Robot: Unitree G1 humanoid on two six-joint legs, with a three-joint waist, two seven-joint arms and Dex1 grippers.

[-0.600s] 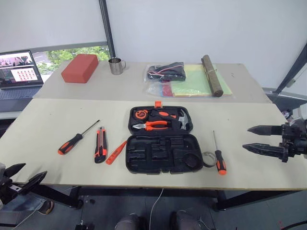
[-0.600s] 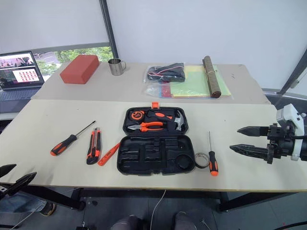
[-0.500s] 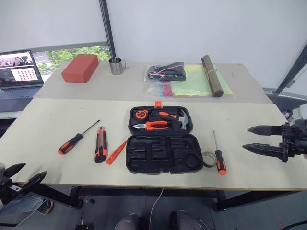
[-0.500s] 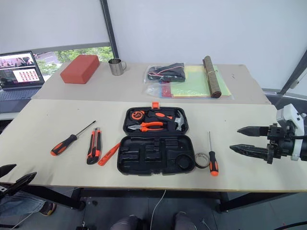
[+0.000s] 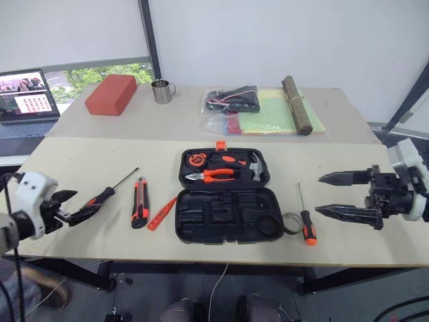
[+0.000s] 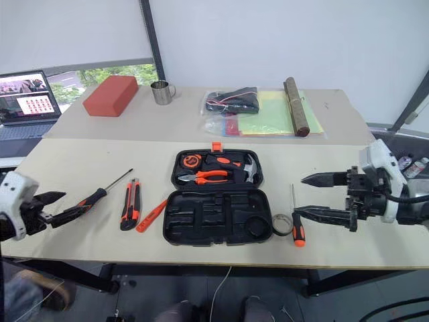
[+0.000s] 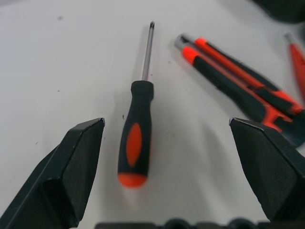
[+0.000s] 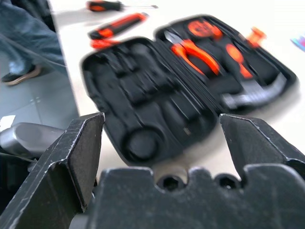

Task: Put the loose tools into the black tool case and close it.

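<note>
Both grippers' jaws gape wide, empty: left gripper (image 5: 75, 206) around the orange-and-black-handled screwdriver (image 7: 137, 135) near the desk's (image 5: 67, 168) left edge; right gripper (image 5: 333, 195) near the right edge.

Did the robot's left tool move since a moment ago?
Yes. The left tool has moved in from the table's front-left corner and now sits open at the handle of the left screwdriver, which lies where it was on the table.

Probably an office-lab: laptop (image 5: 27, 96) (running) beside plain worktables (image 5: 67, 168).
</note>
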